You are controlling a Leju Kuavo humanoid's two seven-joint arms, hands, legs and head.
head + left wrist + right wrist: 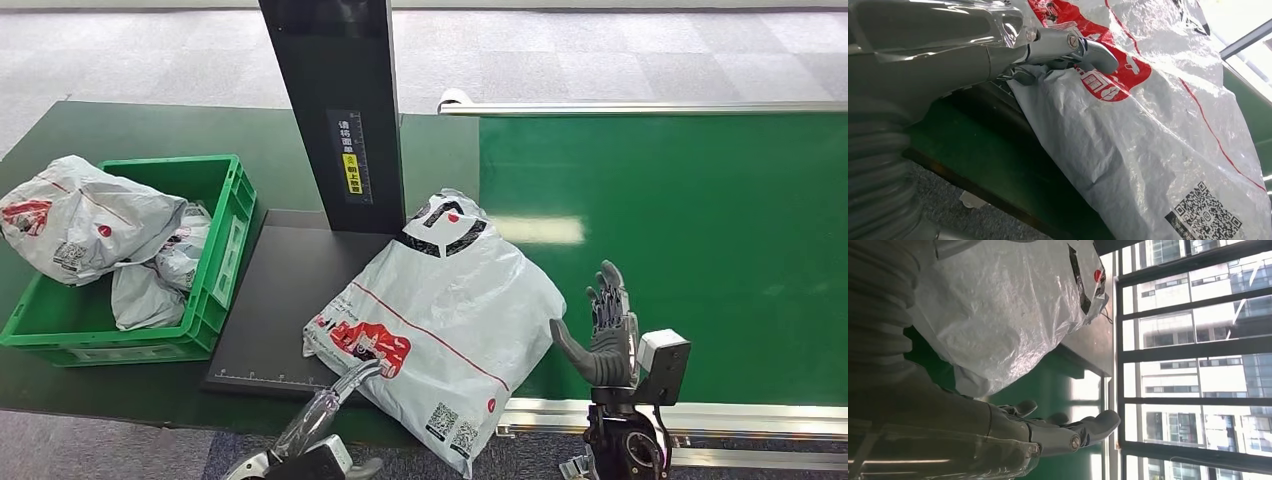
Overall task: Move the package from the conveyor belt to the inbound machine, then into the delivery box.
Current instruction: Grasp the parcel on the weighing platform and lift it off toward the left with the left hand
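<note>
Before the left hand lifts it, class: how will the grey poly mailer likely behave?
The grey poly mailer looks floppy: its film is creased and bulges unevenly, so it would probably sag. The glossy plastic may slip under the left hand. It lies flat, so rolling seems unlikely.

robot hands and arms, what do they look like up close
The right hand is grey with darker fingers and a thick grey thumb, on a black-and-white wrist block. The left hand has a metallic grey finger with a visible screw, a clear plastic cover and a grey ribbed cuff.
</note>
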